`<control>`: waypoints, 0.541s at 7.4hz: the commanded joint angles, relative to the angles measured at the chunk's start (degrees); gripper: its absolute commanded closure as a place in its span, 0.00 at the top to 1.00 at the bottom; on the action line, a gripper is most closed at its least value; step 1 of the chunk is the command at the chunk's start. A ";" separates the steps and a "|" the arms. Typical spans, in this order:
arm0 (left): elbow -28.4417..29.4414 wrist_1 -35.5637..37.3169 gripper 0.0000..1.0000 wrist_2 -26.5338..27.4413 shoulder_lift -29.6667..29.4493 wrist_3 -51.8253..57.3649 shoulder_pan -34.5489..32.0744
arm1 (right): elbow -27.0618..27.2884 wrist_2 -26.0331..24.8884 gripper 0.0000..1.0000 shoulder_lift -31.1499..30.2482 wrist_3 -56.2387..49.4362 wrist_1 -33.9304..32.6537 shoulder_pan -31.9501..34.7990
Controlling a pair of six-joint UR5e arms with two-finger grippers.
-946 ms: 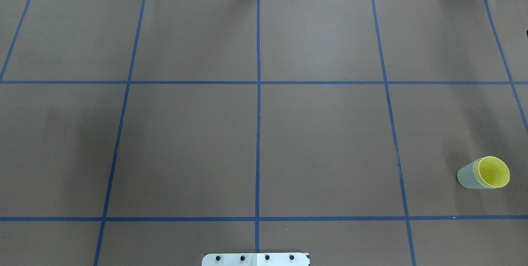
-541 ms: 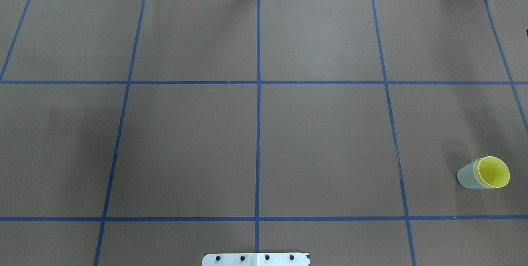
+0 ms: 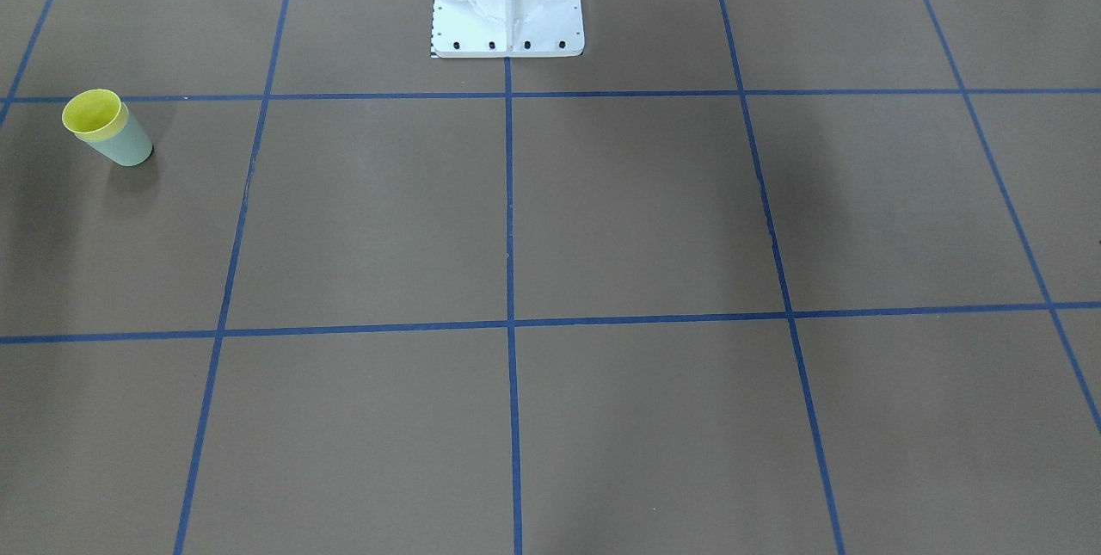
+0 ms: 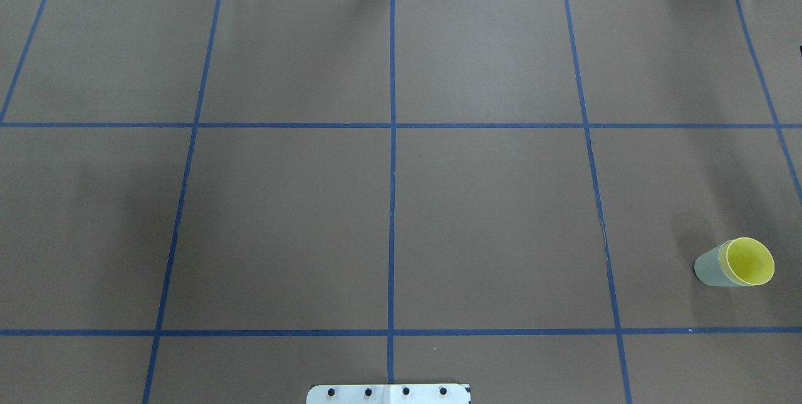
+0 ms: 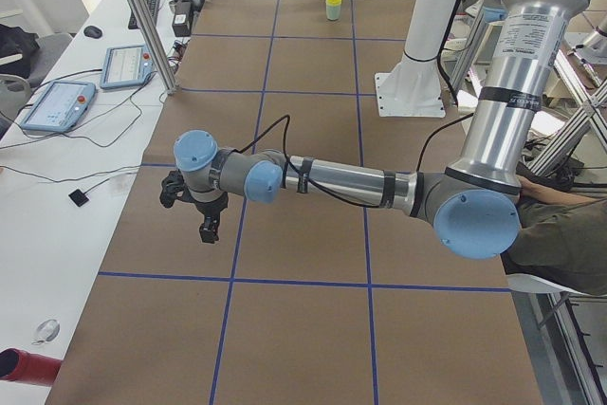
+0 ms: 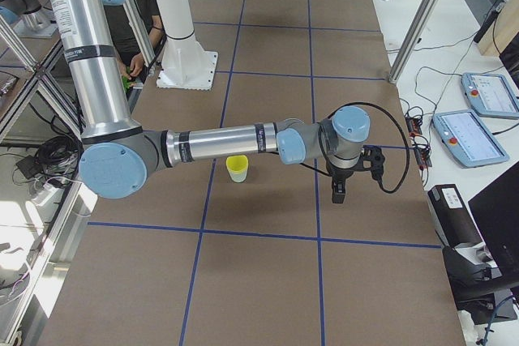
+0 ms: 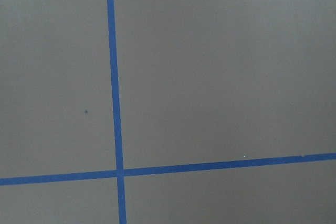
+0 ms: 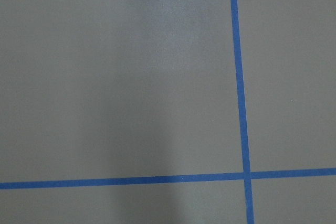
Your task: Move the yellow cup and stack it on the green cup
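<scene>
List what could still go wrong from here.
1. The yellow cup sits inside the green cup with a band of its rim standing proud. It may not be fully seated and could wobble or tip.
2. In the exterior right view the right arm stretches close past the two cups. A low or sideways retreat might knock them over.

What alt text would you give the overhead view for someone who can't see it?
A yellow cup sits nested inside a pale green cup near the right edge of a brown table gridded with blue tape. No robot arm shows.
</scene>
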 commanded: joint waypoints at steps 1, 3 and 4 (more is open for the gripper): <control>-0.66 -0.07 1.00 0.17 0.00 0.01 -0.05 | 0.90 0.02 1.00 -0.11 0.09 0.01 0.00; -0.75 -0.07 1.00 0.34 0.00 0.01 -0.05 | 1.43 -0.06 1.00 -1.33 0.18 0.18 0.00; -0.84 -0.07 1.00 0.34 0.00 0.01 -0.05 | 1.34 -0.06 1.00 -1.60 0.18 0.27 -0.09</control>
